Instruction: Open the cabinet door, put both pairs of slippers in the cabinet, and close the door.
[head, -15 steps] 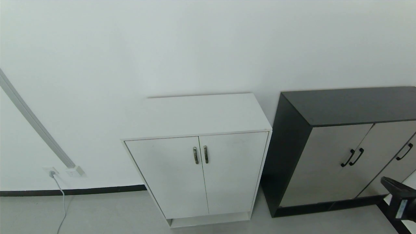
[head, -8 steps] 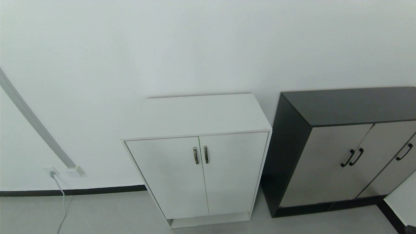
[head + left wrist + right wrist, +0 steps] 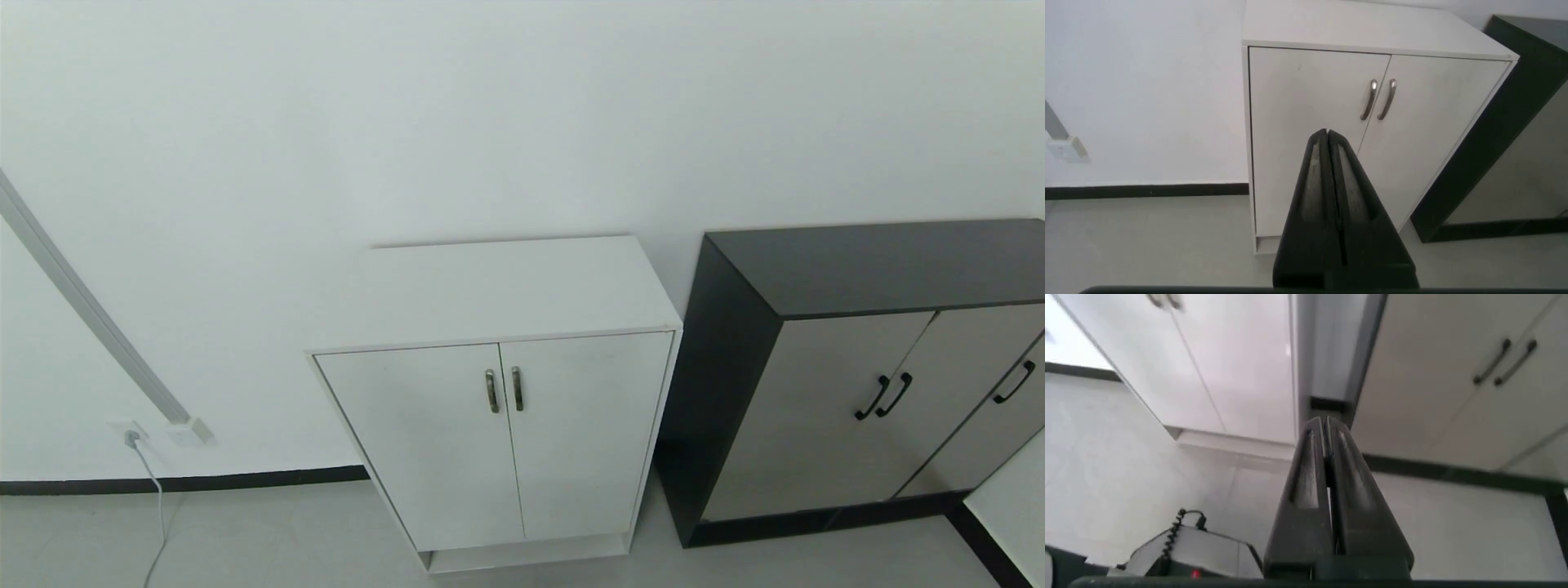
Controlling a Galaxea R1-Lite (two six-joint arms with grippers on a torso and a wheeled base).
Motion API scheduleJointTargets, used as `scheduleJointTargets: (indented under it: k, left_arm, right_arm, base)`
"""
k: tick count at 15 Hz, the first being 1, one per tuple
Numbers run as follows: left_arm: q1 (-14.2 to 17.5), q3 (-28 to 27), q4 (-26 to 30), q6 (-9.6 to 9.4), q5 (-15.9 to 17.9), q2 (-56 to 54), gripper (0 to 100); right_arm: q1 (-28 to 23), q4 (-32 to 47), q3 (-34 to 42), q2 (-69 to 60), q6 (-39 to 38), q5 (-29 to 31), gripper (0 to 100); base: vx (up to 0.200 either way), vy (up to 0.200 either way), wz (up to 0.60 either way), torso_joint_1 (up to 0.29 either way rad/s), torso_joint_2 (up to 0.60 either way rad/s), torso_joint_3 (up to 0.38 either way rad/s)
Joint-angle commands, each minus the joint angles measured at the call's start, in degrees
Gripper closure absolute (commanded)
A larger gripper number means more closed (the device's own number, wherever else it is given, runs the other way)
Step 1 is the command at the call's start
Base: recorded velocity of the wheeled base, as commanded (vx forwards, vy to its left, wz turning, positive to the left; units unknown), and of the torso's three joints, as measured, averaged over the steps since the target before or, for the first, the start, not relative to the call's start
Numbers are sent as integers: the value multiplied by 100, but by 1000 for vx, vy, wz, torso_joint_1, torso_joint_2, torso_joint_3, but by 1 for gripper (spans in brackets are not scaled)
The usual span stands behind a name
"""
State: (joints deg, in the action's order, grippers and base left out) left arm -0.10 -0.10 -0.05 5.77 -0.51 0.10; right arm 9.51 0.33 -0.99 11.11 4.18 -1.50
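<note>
The left gripper (image 3: 1327, 135) has its two dark fingers pressed flat together, with nothing between them. It hangs in front of the white cabinet (image 3: 1315, 106), apart from it, and points toward the left door (image 3: 1302, 122), lower than the handles. The right gripper (image 3: 1328, 425) is also pressed together and holds nothing. It is low above the grey floor (image 3: 1143, 482) and points at the place where the white cabinet and the dark cabinet (image 3: 1454, 376) stand side by side.

In the head view the white cabinet stands against the wall, a little toward 6 o'clock from the centre. Both its doors are closed. The left door and the right door (image 3: 584, 433) meet in the middle, and there two upright metal handles (image 3: 491, 390) sit just beside each other. At 3 o'clock from it, very near, stands the dark cabinet. It has a black top (image 3: 882, 261) and grey doors (image 3: 816, 408), closed, with black handles (image 3: 878, 397).

At 8 o'clock from the white cabinet, well apart, a wall socket (image 3: 129, 434) holds a plug, and its grey cable (image 3: 159, 506) runs down to the floor. A grey cable duct (image 3: 82, 304) goes slanting up the wall from there toward 10 o'clock. A black skirting strip (image 3: 180, 480) runs along the foot of the wall.
</note>
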Motion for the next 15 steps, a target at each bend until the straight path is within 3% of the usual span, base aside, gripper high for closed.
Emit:
scheduleJointTargets:
  k: [1, 4, 10, 15]
  left_arm:
    - [1, 1, -4, 3, -2, -1, 100]
    - [1, 1, -4, 3, -2, -1, 100]
    - [1, 1, -4, -40, 7, -1, 100]
    - [1, 1, -4, -49, 7, -1, 100]
  right_arm:
    - [-731, -7, 90, -407, 4, -140, 100]
    - [-924, -7, 99, -1102, 83, -263, 100]
    - [-924, -50, 99, -1102, -515, -123, 100]
    - [-933, -50, 99, -1102, -524, -123, 100]
  base:
    - [0, 0, 0, 0, 0, 0]
    - [0, 0, 0, 0, 0, 0]
    - [0, 0, 0, 0, 0, 0]
    - [0, 0, 0, 0, 0, 0]
